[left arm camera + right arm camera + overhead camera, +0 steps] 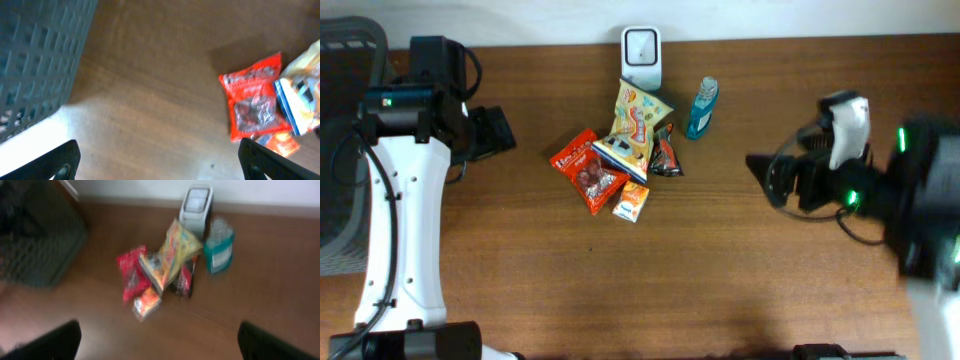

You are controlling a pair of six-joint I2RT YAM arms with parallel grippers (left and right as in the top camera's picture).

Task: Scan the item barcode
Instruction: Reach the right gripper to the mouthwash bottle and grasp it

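**Nothing gripped yet: the whole scan is ahead of you**

Both arms are empty. Your left gripper (pixel 503 131) has its jaws wide apart over bare wood, between the dark grey mesh basket (pixel 342 150) at the desk's left edge and the heap of goods. In the left wrist view its black fingers (pixel 57 161) frame desk, part of the mesh basket and part of that heap. Your right gripper (pixel 760 168) is spread just as wide and holds nothing. It sits over open wood well to the right of the heap and points towards it.

The items lie bunched mid-desk, towards the far edge:
- a red crinkled foil snack packet (pixel 586 168) on the left side;
- a yellow printed snack bag (pixel 638 120) partly over it;
- a small orange sachet (pixel 632 202) on the near side;
- a dark shiny wrapper (pixel 666 155) against the bag's right side.

A teal plastic bottle (pixel 701 108) lies just to the right of them. The white box-shaped barcode scanner (pixel 641 57) stands at the far edge, just behind the yellow bag.

By my reading, no step is done. You have yet to pick an item, close on it, lift it clear and turn its barcode to the scanner's window. I can't make out a barcode on anything, nor tell which item is meant. The red packet looks the easiest start, since it lies on the outside of the heap and nearest your left gripper.
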